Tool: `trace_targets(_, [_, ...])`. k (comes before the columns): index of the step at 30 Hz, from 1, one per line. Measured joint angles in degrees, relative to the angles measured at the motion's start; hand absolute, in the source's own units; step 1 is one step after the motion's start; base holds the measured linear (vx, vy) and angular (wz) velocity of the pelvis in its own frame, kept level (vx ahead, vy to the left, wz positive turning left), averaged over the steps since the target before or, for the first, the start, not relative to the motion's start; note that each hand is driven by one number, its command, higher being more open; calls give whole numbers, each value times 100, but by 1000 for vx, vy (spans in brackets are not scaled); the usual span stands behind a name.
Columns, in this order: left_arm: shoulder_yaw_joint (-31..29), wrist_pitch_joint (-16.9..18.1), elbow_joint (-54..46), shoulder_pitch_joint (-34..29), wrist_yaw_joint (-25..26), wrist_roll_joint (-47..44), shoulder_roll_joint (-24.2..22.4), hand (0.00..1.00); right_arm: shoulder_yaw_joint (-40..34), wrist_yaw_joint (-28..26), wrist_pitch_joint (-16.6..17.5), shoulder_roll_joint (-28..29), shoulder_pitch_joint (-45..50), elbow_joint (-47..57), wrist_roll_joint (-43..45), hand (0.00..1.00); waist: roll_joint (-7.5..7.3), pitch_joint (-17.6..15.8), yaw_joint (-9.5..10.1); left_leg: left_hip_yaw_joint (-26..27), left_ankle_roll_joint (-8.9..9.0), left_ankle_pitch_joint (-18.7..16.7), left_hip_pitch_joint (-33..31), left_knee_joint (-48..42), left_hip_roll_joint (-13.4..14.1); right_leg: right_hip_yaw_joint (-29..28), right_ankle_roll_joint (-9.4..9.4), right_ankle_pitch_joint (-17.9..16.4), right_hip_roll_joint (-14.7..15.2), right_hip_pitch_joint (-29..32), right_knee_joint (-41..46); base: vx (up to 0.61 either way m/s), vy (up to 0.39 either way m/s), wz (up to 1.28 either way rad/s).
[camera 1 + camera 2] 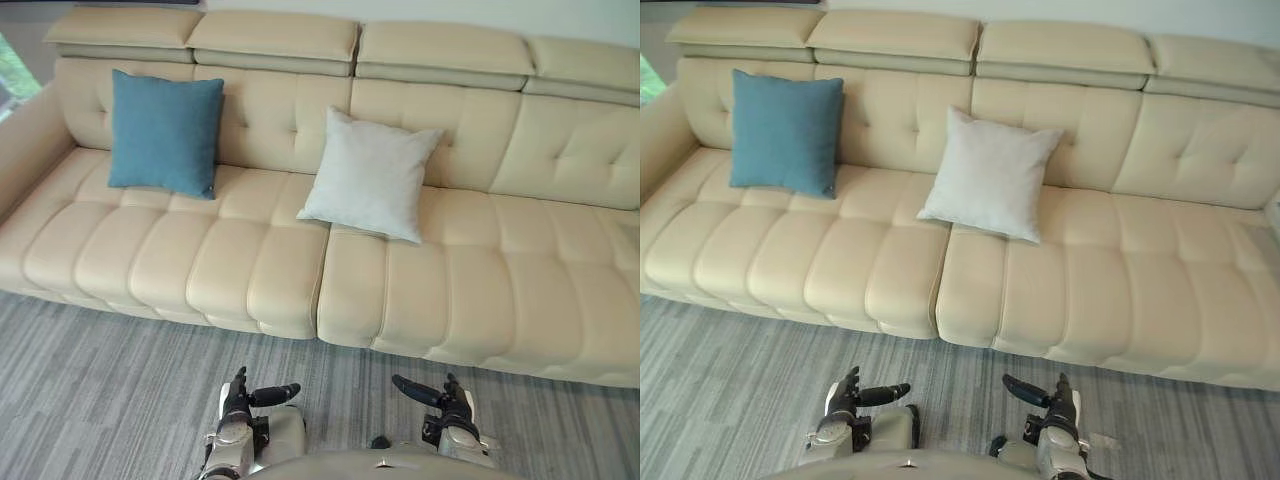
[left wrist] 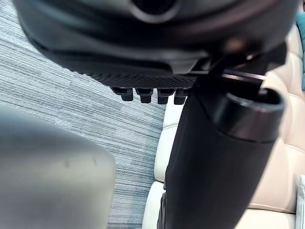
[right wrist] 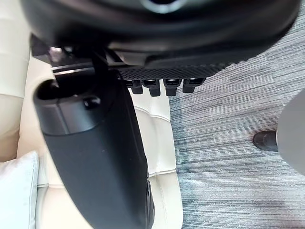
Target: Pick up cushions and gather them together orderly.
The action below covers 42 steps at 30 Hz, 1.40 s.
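A blue cushion (image 1: 165, 132) leans upright against the backrest near the left end of the cream sofa (image 1: 480, 290). A white cushion (image 1: 372, 172) leans tilted against the backrest near the sofa's middle, well apart from the blue one. Both hands hover low over the floor in front of the sofa, far from the cushions. My left hand (image 1: 237, 408) is open and empty, thumb pointing inward. My right hand (image 1: 452, 408) mirrors it, open and empty. In the right wrist view the white cushion (image 3: 16, 191) shows past the thumb (image 3: 100, 157).
Grey striped carpet (image 1: 90, 390) lies between me and the sofa's front edge. The sofa's left armrest (image 1: 25, 150) rises at the far left. The seat to the right of the white cushion (image 1: 540, 260) is bare.
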<state>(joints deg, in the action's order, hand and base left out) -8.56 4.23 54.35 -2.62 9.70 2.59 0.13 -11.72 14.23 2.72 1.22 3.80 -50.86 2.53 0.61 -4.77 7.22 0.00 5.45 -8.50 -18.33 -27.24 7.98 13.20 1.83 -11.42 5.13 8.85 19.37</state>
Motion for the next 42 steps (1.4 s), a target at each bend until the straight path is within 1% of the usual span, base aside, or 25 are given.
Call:
trace_targets(1, [-53, -5, 19, -22, -2, 19, -2, 100, -5, -5, -4, 14, 2, -15, 0, 100, 6, 5, -11, -87, -11, -55, 47, 16, -41, -53, 39, 30, -6, -25, -26, -97, 186, -38])
trace_targets(2, [-148, -7, 35, -25, 0, 31, 33, 100, -23, -20, -6, 71, 6, -44, -1, 100, -98, -27, -39, -61, -20, -83, 230, 148, -126, -175, 142, 146, 4, -149, -167, -127, 182, -26])
trace_targets(5, [-148, -13, 40, -115, 7, 36, 124, 100, -49, -84, -9, 237, 74, -125, 7, 100, -255, 133, -124, 201, -154, -59, 451, 574, -279, -417, 243, 395, 171, -208, -497, -102, 182, -35])
trace_targets(10, [-144, -63, 124, -101, -7, 44, 124, 100, -188, -128, -14, 238, 191, -125, 177, 100, -287, 269, -171, 338, -200, -82, 585, 890, -491, -761, 224, 796, 250, -246, -1056, -53, 129, -35])
trace_targets(13, [-180, -74, 284, -61, -9, 41, 112, 100, -471, -124, -22, 248, 213, -126, 234, 100, -218, 251, -189, 588, -209, -80, 732, 949, -462, -1079, 232, 931, 177, -238, -1184, 16, 27, -60])
trace_targets(15, [-195, -90, 347, -30, -16, 89, 100, 100, -502, -127, -22, 252, 153, -124, 280, 100, -179, 243, -203, 1016, -252, -140, 836, 877, -256, -1524, 258, 1134, -39, -139, -1293, 51, 7, -121])
trace_targets(16, [-198, -94, 347, -23, -14, 154, 96, 100, -506, -126, -22, 254, 130, -125, 281, 100, -174, 242, -206, 1203, -247, -158, 861, 886, -158, -1523, 183, 1269, -110, -74, -1352, 65, -40, -129])
trace_targets(17, [-208, -95, 346, -16, -13, 190, 90, 100, -505, -126, -22, 257, 45, -131, 280, 100, -167, 239, -194, 1406, -258, -147, 907, 928, -58, -1411, 90, 1448, -199, 15, -1424, 47, -55, -172])
trace_targets(18, [-283, -106, 347, 16, -21, 253, 67, 100, -504, -123, -19, 258, -112, -142, 278, 100, -89, 177, -200, 1944, -308, -83, 976, 1020, 216, -674, -286, 1639, -310, 135, -1541, 38, -94, -149])
trace_targets(19, [-301, -109, 351, 27, -25, 257, 63, 100, -508, -123, -19, 256, -144, -143, 276, 100, -87, 169, -205, 2016, -312, -80, 988, 1020, 243, -498, -327, 1609, -292, 145, -1524, 32, -139, -194])
trace_targets(20, [-299, -128, 353, 83, -21, 264, 31, 100, -547, -116, -19, 214, -229, -179, 266, 100, -99, 134, -247, 2519, -311, -77, 1177, 994, 356, 847, -595, 1275, -48, 206, -1248, 77, -139, -140])
trace_targets(21, [-289, -124, 348, 69, -25, 263, 6, 100, -565, -116, -18, 187, -239, -210, 252, 100, -30, 94, -264, 2691, -311, -77, 1294, 976, 397, 1418, -655, 1236, 96, 198, -1100, 75, -98, -158])
trace_targets(22, [-269, -121, 346, 82, -28, 261, 5, 100, -566, -117, -13, 172, -250, -257, 248, 100, -27, 76, -264, 2758, -311, -77, 1389, 987, 375, 1680, -659, 1226, 103, 211, -1021, 97, -74, -98])
trace_targets(23, [-249, -121, 347, 91, -26, 260, 6, 100, -566, -119, -14, 146, -260, -313, 232, 100, -16, 67, -264, 2757, -310, -78, 1472, 1034, 347, 1835, -674, 1213, 67, 211, -1012, 104, -134, -138])
trace_targets(24, [-127, -116, 349, 121, -25, 258, 7, 100, -568, -120, -16, 11, -313, -517, 202, 100, 80, 24, -274, 2696, -281, -96, 1688, 1310, 306, 1554, -655, 1212, -112, 235, -1088, 108, -137, -140])
trace_targets(26, [43, -106, 360, 108, -58, 262, 26, 100, -566, -122, -39, -104, -342, -748, 193, 100, 70, -10, -267, 2349, -263, -156, 1839, 1520, 251, 1131, -590, 1191, -300, 270, -1188, 46, -92, -128])
trace_targets(30, [153, -112, 542, 191, -126, 429, 45, 100, -573, -115, -50, -238, -309, -836, 195, 100, 224, -162, -389, 2200, -58, -536, 1863, 912, 669, 975, -706, 1040, -739, 251, -1159, 71, -139, -67])
trace_targets(31, [166, -126, 544, 232, -197, 504, 129, 100, -578, -106, -69, -229, -285, -857, 201, 100, 158, -265, -429, 2057, -109, -533, 1479, -62, 896, 916, -753, 1009, -782, 174, -1179, 60, -186, -37])
trace_targets(32, [116, -120, 490, 241, -237, 532, 207, 100, -551, -67, -97, -237, -256, -851, 200, 100, 165, -357, -424, 1490, -555, -201, 925, -1430, 1047, 794, -831, 997, -877, -18, -1224, 73, -235, -37])
trace_targets(33, [76, -118, 432, 240, -215, 519, 212, 100, -526, -48, -97, -232, -255, -847, 201, 100, 179, -415, -413, 1280, -562, -199, 758, -1780, 1045, 696, -877, 975, -898, -110, -1221, 98, -206, -64])
trace_targets(34, [96, -98, 298, 220, -158, 537, 216, 100, -493, -26, -97, -300, -275, -836, 202, 100, 201, -496, -349, 829, -377, -452, 494, -2306, 832, 446, -949, 942, -945, -238, -1206, 94, -91, -95])
trace_targets(35, [116, -88, 150, 216, -127, 535, 210, 100, -498, -26, -95, -311, -311, -821, 206, 100, 222, -534, -241, 507, -354, -703, 214, -2350, 467, 186, -953, 940, -959, -335, -1275, 96, -54, -103])
trace_targets(37, [137, -78, 14, 195, -125, 531, 180, 100, -501, -18, -97, -289, -273, -728, 207, 100, 219, -538, -160, 386, -327, -741, -71, -1957, 182, 48, -952, 940, -975, -443, -1380, 94, -42, -66])
trace_targets(39, [125, -60, -145, 177, -131, 525, 124, 100, -502, 7, -124, -177, -272, -610, 208, 100, 203, -563, -131, 289, -275, -695, -329, -867, -94, -153, -939, 930, -1031, -568, -1485, 136, -33, -48])
trace_targets(42, [92, -52, -190, 171, -142, 468, 64, 100, -484, 11, -121, -80, -305, -395, 207, 100, 209, -538, -38, 66, -141, -139, -408, 993, -230, -624, -880, 788, -1191, -611, -1489, 206, 23, -72])
